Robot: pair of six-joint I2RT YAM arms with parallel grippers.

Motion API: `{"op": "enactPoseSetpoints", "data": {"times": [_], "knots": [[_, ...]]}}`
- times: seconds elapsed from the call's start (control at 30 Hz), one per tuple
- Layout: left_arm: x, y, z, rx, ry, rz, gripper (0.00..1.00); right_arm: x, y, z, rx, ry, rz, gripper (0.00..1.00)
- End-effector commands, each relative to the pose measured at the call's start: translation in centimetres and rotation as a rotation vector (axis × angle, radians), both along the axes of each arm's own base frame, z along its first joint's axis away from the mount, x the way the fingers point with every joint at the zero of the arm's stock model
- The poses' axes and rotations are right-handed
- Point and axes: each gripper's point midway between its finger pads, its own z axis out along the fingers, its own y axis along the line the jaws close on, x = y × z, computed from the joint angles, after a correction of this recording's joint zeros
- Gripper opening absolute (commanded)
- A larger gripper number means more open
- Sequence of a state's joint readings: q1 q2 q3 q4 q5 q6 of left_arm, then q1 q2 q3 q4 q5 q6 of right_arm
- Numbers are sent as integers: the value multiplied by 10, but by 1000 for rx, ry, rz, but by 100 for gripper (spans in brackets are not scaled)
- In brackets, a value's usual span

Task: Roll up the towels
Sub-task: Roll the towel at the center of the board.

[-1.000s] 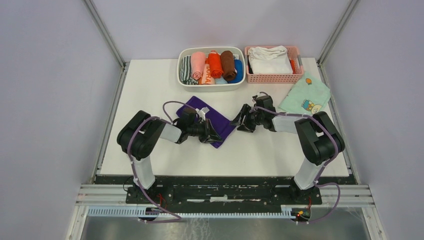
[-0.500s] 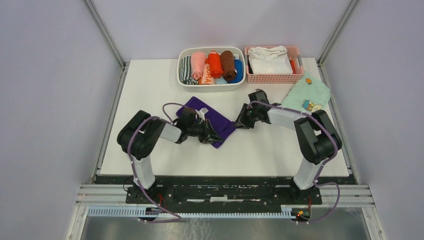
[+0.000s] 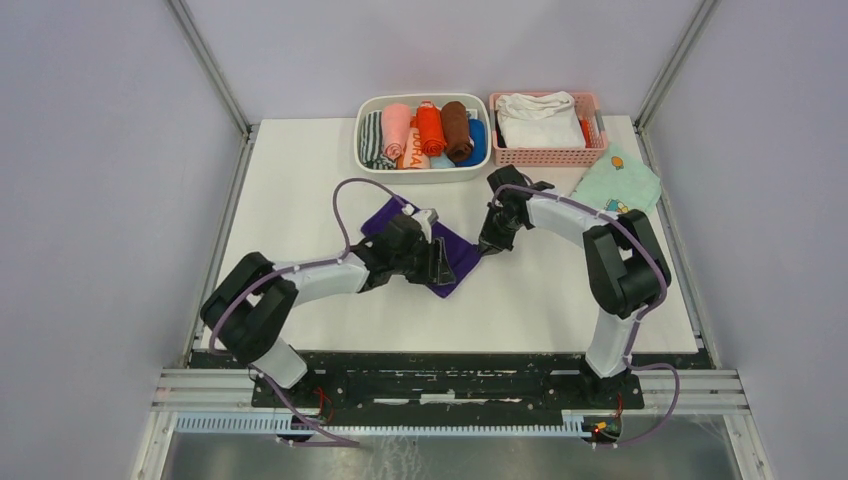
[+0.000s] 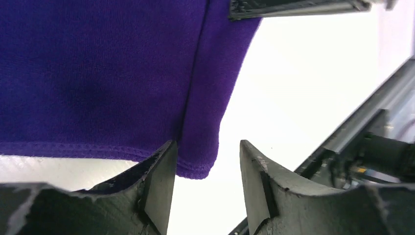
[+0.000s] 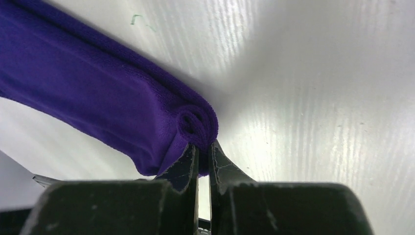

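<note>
The deep purple towel (image 3: pixel 458 254) lies mid-table, partly rolled, between my two grippers. Its rolled end (image 5: pixel 197 121) is pinched by my right gripper (image 5: pixel 203 145), which is shut on it from the right side (image 3: pixel 488 244). My left gripper (image 4: pixel 205 147) stands open over the towel's near corner (image 4: pixel 198 164); one finger (image 4: pixel 159 171) overlaps the cloth, the other (image 4: pixel 257 171) is over bare table. From above, the left gripper (image 3: pixel 442 264) covers the towel's middle. A salmon-pink towel (image 3: pixel 396 128) sits rolled in the white bin.
The white bin (image 3: pixel 420 172) at the back holds several rolled cloths. Beside it a pink basket (image 3: pixel 545 156) carries a folded white cloth (image 3: pixel 540 118). A mint-green printed cloth (image 3: pixel 622 186) lies at the right edge, next to the right arm.
My left gripper let go and opened, turning and rising a little over the towel. My right gripper moved in toward the towel's right end and shut on it.
</note>
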State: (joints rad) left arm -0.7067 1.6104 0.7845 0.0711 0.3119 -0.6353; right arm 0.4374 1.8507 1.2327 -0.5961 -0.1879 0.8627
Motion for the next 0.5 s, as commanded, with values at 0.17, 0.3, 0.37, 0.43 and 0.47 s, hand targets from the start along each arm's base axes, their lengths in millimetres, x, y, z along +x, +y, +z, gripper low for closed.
{"op": "enactPoseSetpoints", "data": {"times": [0.17, 0.3, 0.37, 0.43, 0.47], "knots": [[15, -10, 37, 385, -541, 6, 69, -3, -10, -1, -70, 58, -21, 3], [16, -20, 23, 485, -594, -36, 71, -2, -12, 2, -79, 60, -26, 3], [13, -28, 17, 526, -629, -69, 71, -2, -12, 2, -80, 62, -26, 3], [13, -31, 10, 587, -665, -86, 70, -2, -12, 2, -80, 62, -27, 3], [13, -31, 7, 621, -678, -98, 70, -2, -12, 2, -80, 61, -26, 3]]}}
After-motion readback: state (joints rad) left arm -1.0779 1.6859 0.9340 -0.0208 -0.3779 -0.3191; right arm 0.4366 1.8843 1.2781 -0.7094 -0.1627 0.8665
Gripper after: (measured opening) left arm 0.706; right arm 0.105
